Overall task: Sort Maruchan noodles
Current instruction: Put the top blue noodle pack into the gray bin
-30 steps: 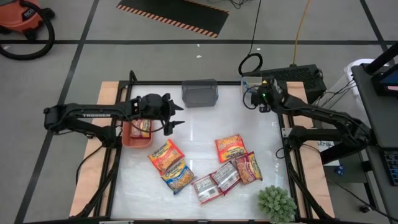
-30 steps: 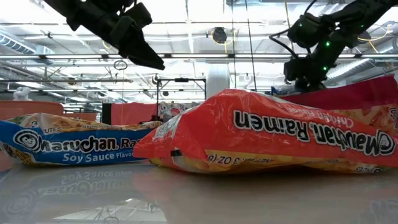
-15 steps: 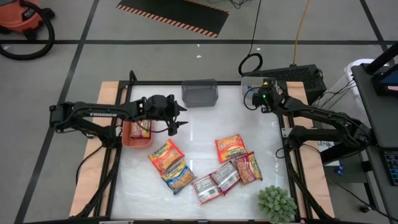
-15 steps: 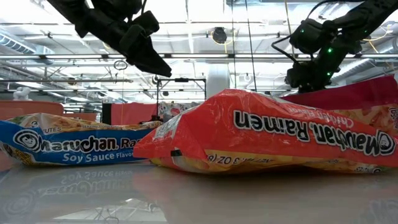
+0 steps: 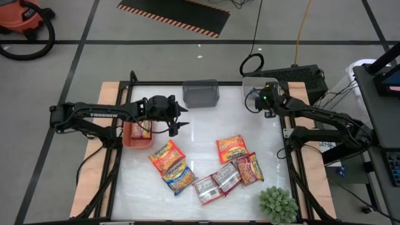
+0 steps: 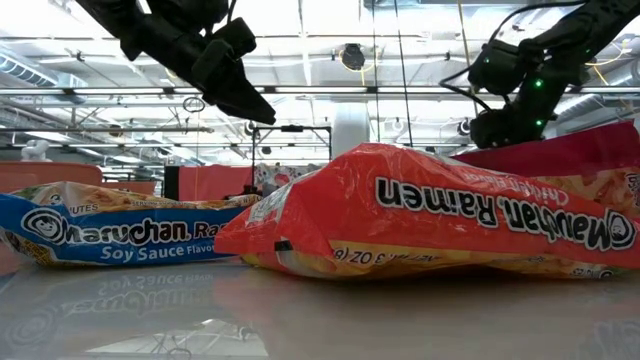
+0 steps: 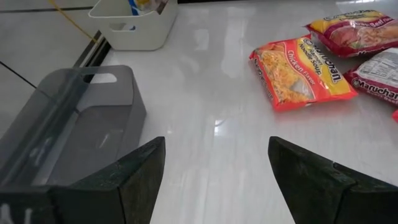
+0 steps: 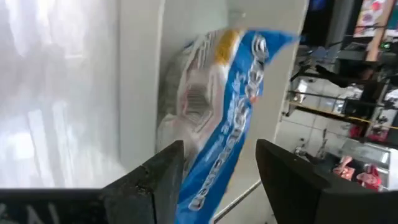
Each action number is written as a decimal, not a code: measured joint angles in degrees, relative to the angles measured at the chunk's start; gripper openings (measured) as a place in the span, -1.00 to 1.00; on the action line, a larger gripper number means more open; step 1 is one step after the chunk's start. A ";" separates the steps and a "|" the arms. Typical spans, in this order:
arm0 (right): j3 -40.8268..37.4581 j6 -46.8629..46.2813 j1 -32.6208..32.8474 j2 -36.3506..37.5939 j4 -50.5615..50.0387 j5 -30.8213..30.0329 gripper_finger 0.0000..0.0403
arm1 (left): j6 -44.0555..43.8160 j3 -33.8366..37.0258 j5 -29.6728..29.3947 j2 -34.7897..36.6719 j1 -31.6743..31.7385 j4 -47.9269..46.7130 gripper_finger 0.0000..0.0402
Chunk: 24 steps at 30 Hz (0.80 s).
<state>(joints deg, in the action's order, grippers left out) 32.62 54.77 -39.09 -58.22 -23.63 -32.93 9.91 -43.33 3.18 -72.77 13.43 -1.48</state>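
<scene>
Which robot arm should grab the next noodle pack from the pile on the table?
Probably the left. The left gripper is open and empty, above bare table. The right gripper is off at the white bin, with a blue packet between its fingers.

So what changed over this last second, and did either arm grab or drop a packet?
The left gripper, open and empty, moved slightly toward the table's middle, then stopped. The right gripper, open over the white bin with a blue-trimmed packet just ahead of it, edged slightly sideways. No grab or drop shows. The loose packets and grey bin stayed put.
</scene>
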 joint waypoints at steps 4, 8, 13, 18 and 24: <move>0.00 -0.06 -0.34 0.00 -0.77 -2.39 -0.03 | -0.10 0.00 0.00 0.00 0.00 0.00 0.44; 0.02 -0.49 -0.35 0.00 -1.45 -3.00 -0.03 | -0.57 0.00 -0.02 0.00 0.00 0.00 0.44; 0.02 -3.03 0.36 0.04 -1.11 -2.89 -0.03 | -0.63 0.00 -0.02 0.00 0.00 0.00 0.44; 0.02 -3.09 0.35 0.04 -1.16 -2.96 -0.07 | -0.68 0.00 -0.02 0.02 0.00 -0.04 0.44; 0.18 -4.22 0.35 0.16 -1.64 -3.07 -0.21 | -1.00 0.00 -0.02 0.02 0.00 -0.07 0.44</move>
<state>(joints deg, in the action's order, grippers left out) 32.81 50.56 -38.74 -58.06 -25.27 -36.00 8.92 -43.33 3.16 -72.75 13.43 -1.55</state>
